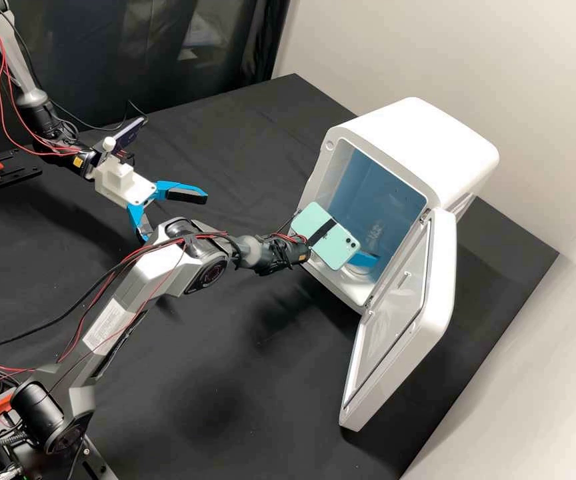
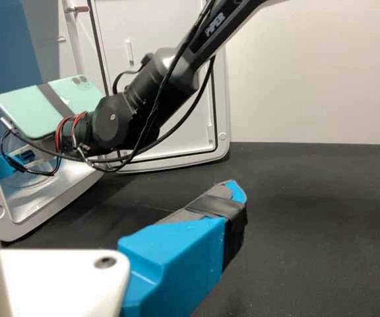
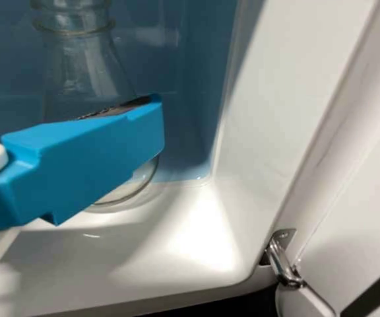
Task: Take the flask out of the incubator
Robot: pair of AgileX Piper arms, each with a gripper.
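A clear glass flask stands upright on the floor of the blue chamber of the white incubator; from the high view it shows faintly inside. My right gripper is inside the chamber, low and right against the flask's body, partly covering it. The same gripper sits at the chamber's lower opening. My left gripper hangs open and holds nothing above the bench, well left of the incubator, one of its blue fingers pointing at the open door.
The incubator door swings wide open, down toward the front right, its hinge close to my right gripper. A mint-green phone is strapped on the right wrist. Black bench lies bare in front; red and black cables trail at the left.
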